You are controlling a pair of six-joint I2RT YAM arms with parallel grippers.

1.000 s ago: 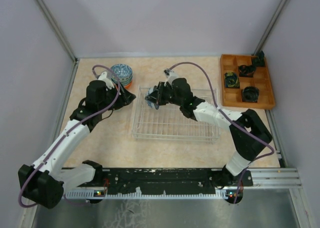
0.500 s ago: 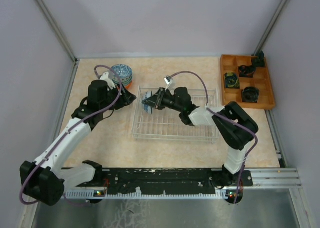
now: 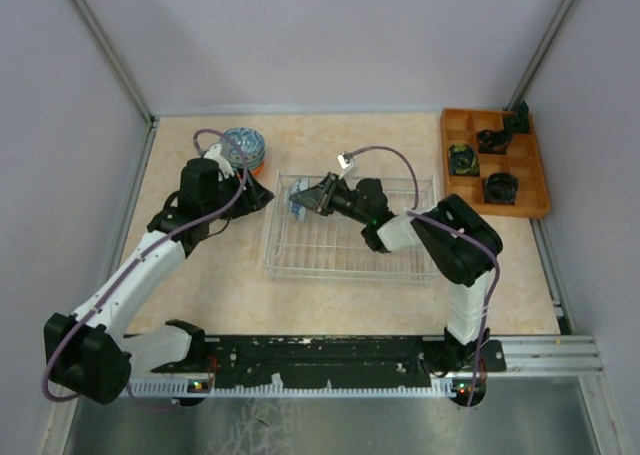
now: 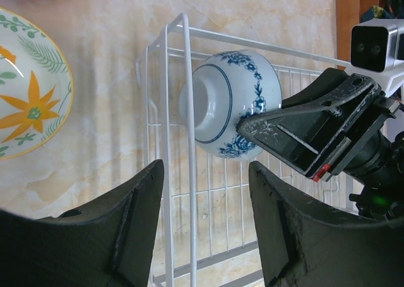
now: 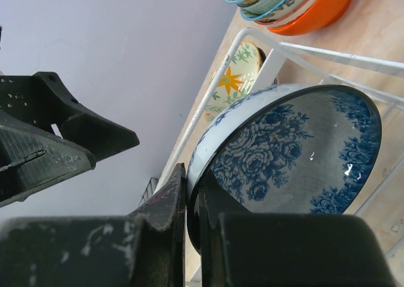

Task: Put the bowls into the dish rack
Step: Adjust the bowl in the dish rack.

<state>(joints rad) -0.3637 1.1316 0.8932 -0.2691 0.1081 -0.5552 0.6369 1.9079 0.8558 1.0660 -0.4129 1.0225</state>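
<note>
Top external view blurs the grip; right wrist view shows the right claw (image 5: 191, 192) pinching a tilted bowl (image 4: 230, 104) by its rim at the far-left corner of the rack (image 4: 188, 66). Left claw (image 4: 205, 173) gapes, empty.

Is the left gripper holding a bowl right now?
No, the left gripper stands open and empty; the right gripper holds the bowl.
</note>
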